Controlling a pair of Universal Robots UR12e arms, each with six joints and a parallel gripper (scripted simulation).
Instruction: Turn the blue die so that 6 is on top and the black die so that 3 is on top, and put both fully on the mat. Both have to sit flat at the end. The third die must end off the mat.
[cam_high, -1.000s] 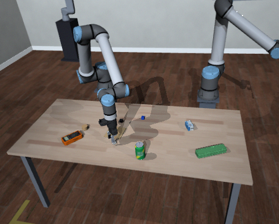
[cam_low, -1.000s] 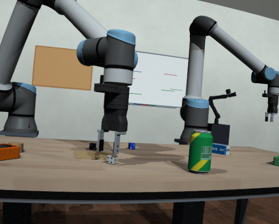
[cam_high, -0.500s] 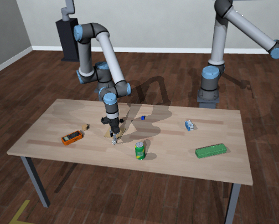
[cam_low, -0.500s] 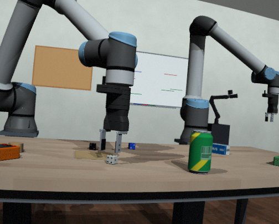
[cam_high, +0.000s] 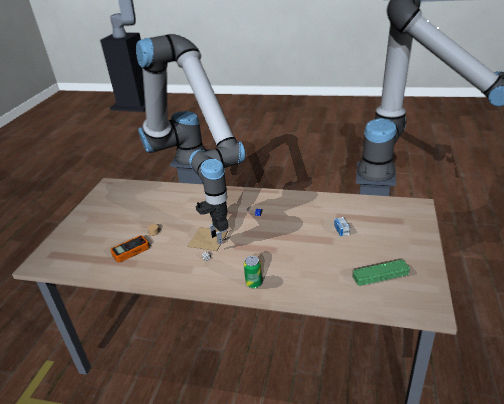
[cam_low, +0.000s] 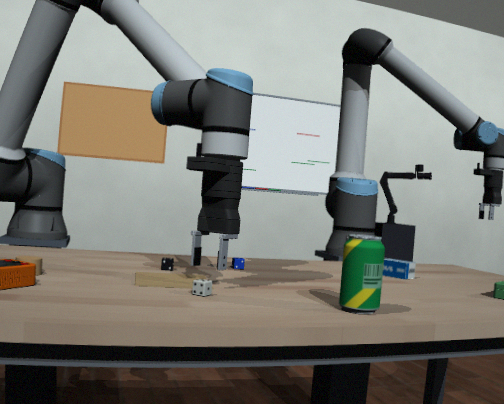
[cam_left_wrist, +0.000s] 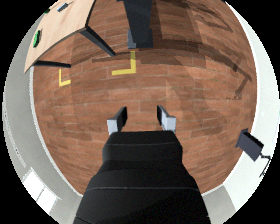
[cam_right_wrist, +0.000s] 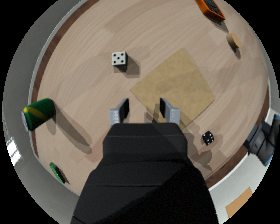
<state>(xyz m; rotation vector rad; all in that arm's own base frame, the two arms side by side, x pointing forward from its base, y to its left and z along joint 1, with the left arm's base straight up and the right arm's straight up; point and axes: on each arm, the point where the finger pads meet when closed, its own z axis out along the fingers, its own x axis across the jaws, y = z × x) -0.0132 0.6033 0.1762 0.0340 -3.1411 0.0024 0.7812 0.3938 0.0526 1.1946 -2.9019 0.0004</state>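
Observation:
The blue die (cam_high: 258, 212) (cam_low: 238, 263) lies on the table behind the mat. The black die (cam_low: 167, 263) (cam_right_wrist: 208, 138) lies off the mat; my right arm hides it in the top view. Its top number is too small to tell, as is the blue die's. The white die (cam_high: 206, 256) (cam_low: 202, 288) (cam_right_wrist: 119, 59) lies off the mat, 5 up. The tan mat (cam_high: 198, 241) (cam_low: 160, 280) (cam_right_wrist: 175, 85) bears no die. My right gripper (cam_high: 216, 236) (cam_low: 210, 264) (cam_right_wrist: 144, 104) is open and empty, low by the mat. My left gripper (cam_low: 486, 212) (cam_left_wrist: 142, 112) is open and empty, away from the table.
A green can (cam_high: 253, 273) (cam_low: 361, 277) (cam_right_wrist: 41, 114) stands near the front. An orange multimeter (cam_high: 130, 248) (cam_right_wrist: 210, 9) and a wooden cylinder (cam_high: 154, 229) (cam_right_wrist: 233, 42) are left of the mat in the top view. A blue-white box (cam_high: 342, 226) and a green block (cam_high: 381, 272) are right.

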